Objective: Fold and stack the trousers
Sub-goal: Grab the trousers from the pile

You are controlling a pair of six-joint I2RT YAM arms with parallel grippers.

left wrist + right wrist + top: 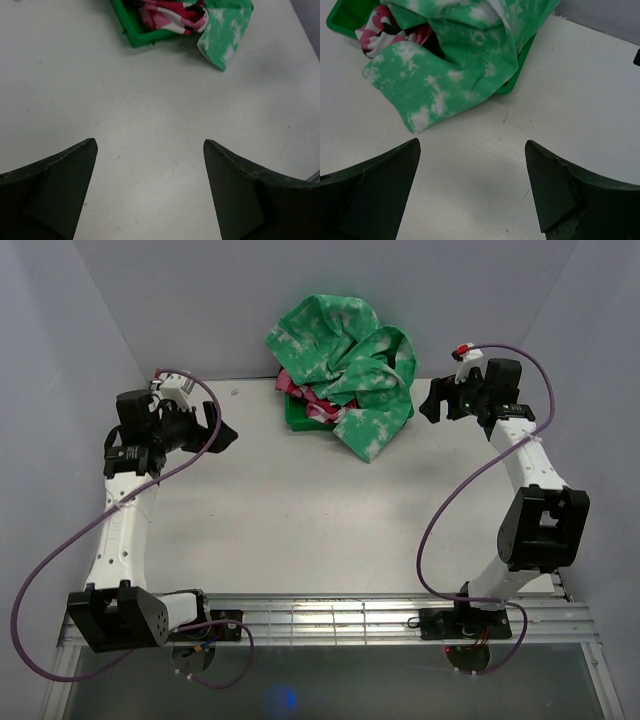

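Our left pincer [150, 142] stands wide, its two dark fingers [55, 190] spread far apart with nothing between them but bare white table [75, 85]. Our right pincer [472, 142] is spread just as wide and grips nothing either. In the overhead view we see both arms bolted at the near edge and raised over the table, the left one at the left side and the right one at the right, each pincer turned inward toward the far middle. Purple cables [432, 523] loop loosely beside the arms. Past the open middle of the table, a green bin [296, 420] sits at the far edge, close against the back wall [180, 300]. The trousers [350, 360] are heaped on top of it in a crumpled mound, bright green with cloudy white blotches, unfolded and rising well above the rim. One broad flap spills over the bin's near right side and lies on the table surface. In the right wrist view that flap lies just beyond the pincer's opening, apart from both fingers. The left wrist view shows the bin's near corner farther off, with a pink and white cloth [167, 17] bunched inside, under the green fabric. We cannot tell what sort of garment it is, since only a small part shows. Neither pincer touches the trousers or the bin.
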